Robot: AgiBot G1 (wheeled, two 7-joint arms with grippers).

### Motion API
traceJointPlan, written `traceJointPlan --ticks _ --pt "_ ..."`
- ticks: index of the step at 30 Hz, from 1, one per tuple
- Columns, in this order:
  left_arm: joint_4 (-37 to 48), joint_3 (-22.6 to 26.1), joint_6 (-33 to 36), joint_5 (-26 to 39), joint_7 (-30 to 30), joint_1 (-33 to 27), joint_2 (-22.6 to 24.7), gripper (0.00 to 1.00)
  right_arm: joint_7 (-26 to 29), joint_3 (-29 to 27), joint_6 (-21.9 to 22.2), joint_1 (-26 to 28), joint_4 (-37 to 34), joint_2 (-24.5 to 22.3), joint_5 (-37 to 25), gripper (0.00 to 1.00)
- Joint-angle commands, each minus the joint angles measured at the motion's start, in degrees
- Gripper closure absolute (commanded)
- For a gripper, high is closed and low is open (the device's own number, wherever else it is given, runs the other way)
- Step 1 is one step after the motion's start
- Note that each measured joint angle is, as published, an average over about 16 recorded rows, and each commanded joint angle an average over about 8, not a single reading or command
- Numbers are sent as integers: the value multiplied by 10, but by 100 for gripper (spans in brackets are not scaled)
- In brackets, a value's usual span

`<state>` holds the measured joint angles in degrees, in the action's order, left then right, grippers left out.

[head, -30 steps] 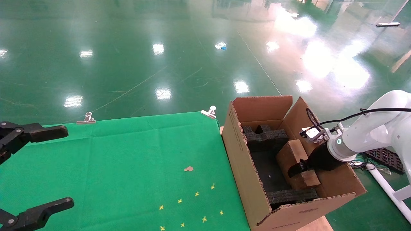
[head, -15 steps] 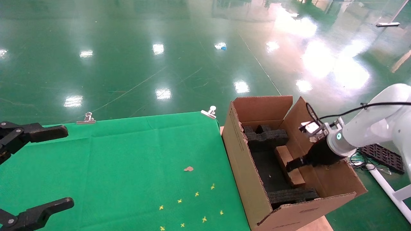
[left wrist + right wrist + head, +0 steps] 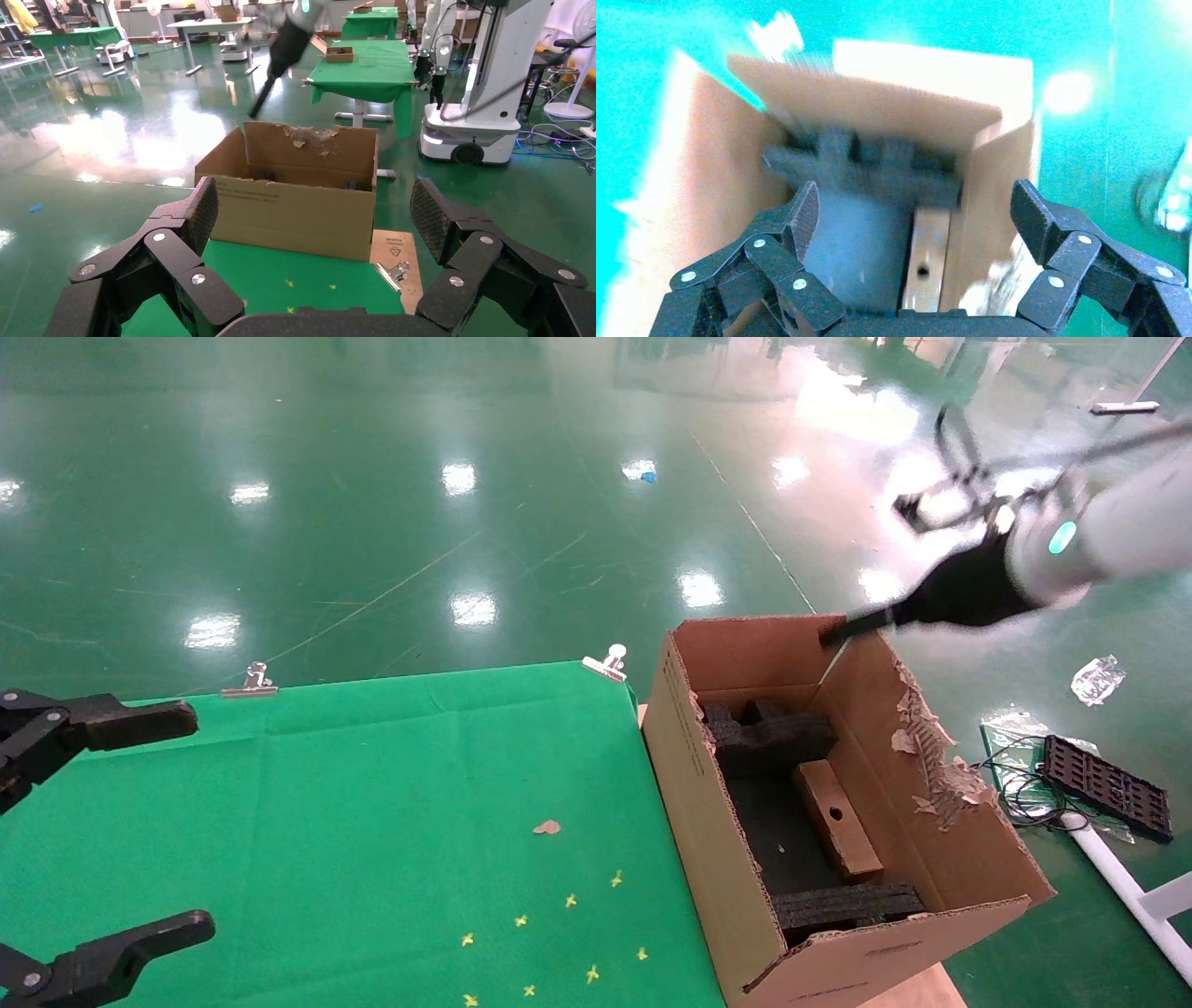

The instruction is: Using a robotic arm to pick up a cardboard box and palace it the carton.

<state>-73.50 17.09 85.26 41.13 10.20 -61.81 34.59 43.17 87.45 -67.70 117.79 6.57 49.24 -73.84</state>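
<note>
seemingly done: the small flat brown cardboard box (image 3: 837, 819) lies inside the large corrugated carton (image 3: 736, 868); above it, the right pincer (image 3: 916, 210) hangs spread and empty.

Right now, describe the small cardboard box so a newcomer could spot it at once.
Find the big open carton standing at the right edge of the green table. Inside, along its right wall, between black foam blocks, the small cardboard box stands on edge. It is the only smooth brown slab there, with a small round hole on top.
</note>
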Motion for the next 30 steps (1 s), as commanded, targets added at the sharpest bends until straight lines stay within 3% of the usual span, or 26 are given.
traceJointPlan --ticks 1,13,30 --pt "0 0 0 0 0 0 0 0 -11 -4 -9 32 8 -6 3 0" --pt "0 0 0 0 0 0 0 0 -63 -32 17 33 82 -41 31 0" --pt "1 1 0 -1 -1 0 0 0 -130 -208 -31 -120 234 -68 106 0"
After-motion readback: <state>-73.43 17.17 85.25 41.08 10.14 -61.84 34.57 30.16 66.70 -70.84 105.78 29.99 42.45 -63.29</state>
